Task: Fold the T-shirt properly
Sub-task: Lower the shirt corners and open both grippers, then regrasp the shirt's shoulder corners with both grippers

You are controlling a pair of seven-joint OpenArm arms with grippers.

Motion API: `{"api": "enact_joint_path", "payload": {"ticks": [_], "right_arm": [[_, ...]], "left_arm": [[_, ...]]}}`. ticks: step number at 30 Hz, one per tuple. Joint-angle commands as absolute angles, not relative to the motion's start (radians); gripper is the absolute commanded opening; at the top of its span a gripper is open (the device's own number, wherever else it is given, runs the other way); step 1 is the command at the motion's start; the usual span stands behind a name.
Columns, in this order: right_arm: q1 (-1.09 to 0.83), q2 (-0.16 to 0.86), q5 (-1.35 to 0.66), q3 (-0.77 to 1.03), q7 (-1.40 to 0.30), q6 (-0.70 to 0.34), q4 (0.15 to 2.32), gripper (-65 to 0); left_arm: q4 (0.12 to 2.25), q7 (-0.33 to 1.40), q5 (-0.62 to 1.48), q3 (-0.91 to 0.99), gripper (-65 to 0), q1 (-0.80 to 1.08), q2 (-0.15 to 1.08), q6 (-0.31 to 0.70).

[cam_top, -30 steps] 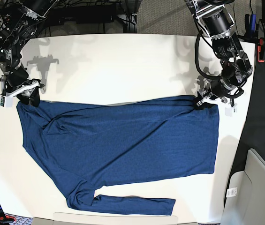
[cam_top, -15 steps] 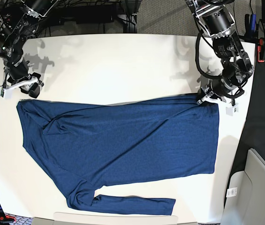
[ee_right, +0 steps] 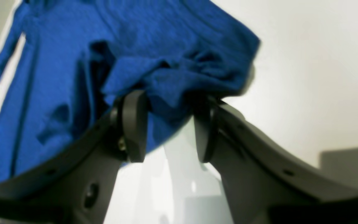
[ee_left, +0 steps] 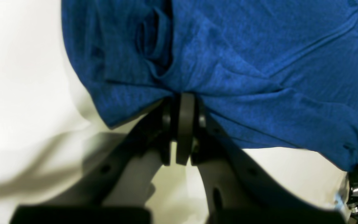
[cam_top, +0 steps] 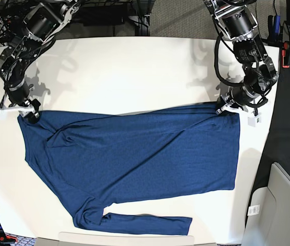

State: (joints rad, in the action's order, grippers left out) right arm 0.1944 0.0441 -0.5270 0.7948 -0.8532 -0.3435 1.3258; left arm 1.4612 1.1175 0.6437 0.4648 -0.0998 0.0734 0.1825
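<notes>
On white table (cam_top: 134,72), T-shirt (cam_top: 134,159) lengthwise left-right, sleeve (cam_top: 145,224) pointing right

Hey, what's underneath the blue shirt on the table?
Under the T-shirt only the white table shows, bare around its edges. The fabric lies flat with low wrinkles and no bulge, but whatever is directly beneath it stays covered, so a thin item cannot be ruled out.
</notes>
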Motion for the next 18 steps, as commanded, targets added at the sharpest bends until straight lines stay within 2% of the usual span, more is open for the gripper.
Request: {"api": "enact_joint_path", "payload": {"ticks": [1, 3, 7, 18], "right_arm": [[0.214, 0.048, -0.510, 0.796, -0.874, -0.337, 1.320, -40.6], [0.237, 0.048, -0.479, 0.794, -0.874, -0.337, 1.308, -45.3], [0.255, 0.047, -0.452, 0.794, -0.874, -0.343, 1.310, -64.8], [0.104, 0.047, -0.527, 0.794, -0.926, -0.346, 1.465, -64.8]], "left_arm": [[1.481, 1.104, 0.662, 0.464, -64.9, -0.114, 0.087, 0.186], [1.481, 1.104, 0.662, 0.466, -64.9, -0.114, 0.087, 0.186], [1.483, 1.136, 0.662, 0.467, -64.9, -0.116, 0.088, 0.186], [1.503, 1.145, 0.664, 0.469, -64.9, -0.077, 0.163, 0.186]]}}
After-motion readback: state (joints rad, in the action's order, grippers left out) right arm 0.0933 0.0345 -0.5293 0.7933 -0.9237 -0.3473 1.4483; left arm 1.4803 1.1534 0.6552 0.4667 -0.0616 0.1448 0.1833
